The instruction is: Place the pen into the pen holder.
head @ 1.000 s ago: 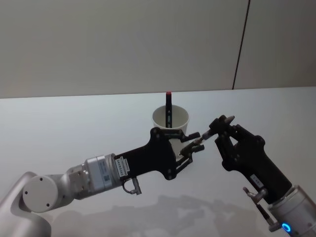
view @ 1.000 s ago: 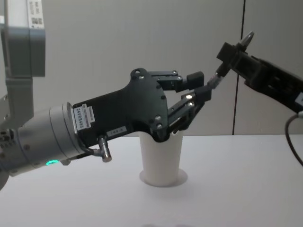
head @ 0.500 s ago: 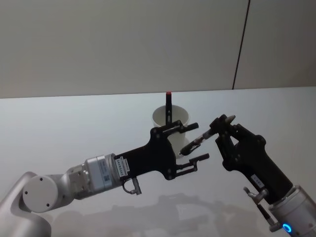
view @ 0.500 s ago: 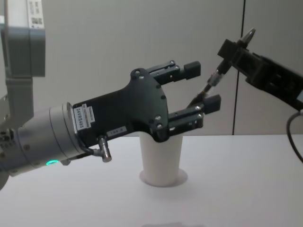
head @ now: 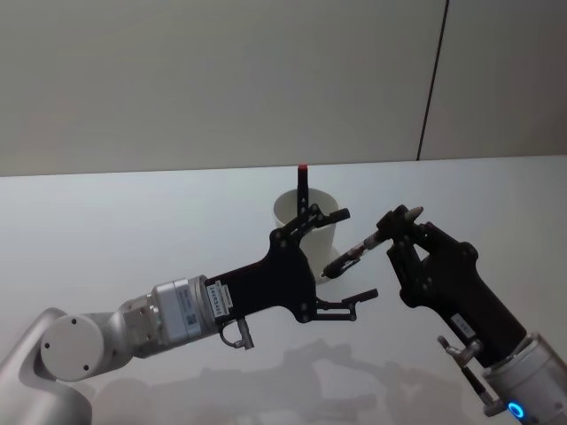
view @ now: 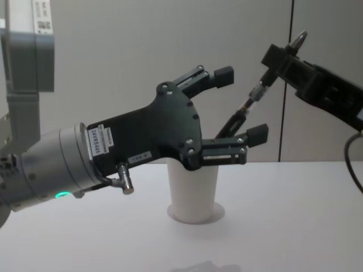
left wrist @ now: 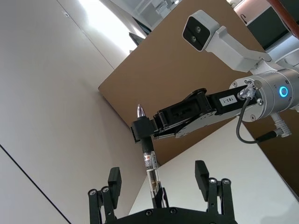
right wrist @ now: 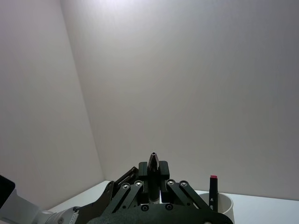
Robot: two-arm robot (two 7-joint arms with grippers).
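A black pen [head: 348,258] with a silver tip hangs slanted in the air, its lower end over the front of the pen holder [head: 285,209], a white paper cup [view: 193,192]. My right gripper [head: 391,230] is shut on the pen's upper end [view: 262,86]. My left gripper [head: 354,254] is open, with one finger on each side of the pen's lower half and neither touching it. In the left wrist view the pen [left wrist: 148,161] rises between the spread fingers [left wrist: 114,179] to the right gripper [left wrist: 142,130]. The right wrist view looks along the pen tip [right wrist: 153,161].
A second black pen with a red cap [head: 303,181] stands in the cup, and it also appears in the right wrist view [right wrist: 213,187]. The cup stands on a white table [head: 133,221] before a plain wall. The left arm crosses in front of the cup.
My left gripper was shut on the pen's lower end and has opened wide. The right gripper still holds the pen, which has barely moved.
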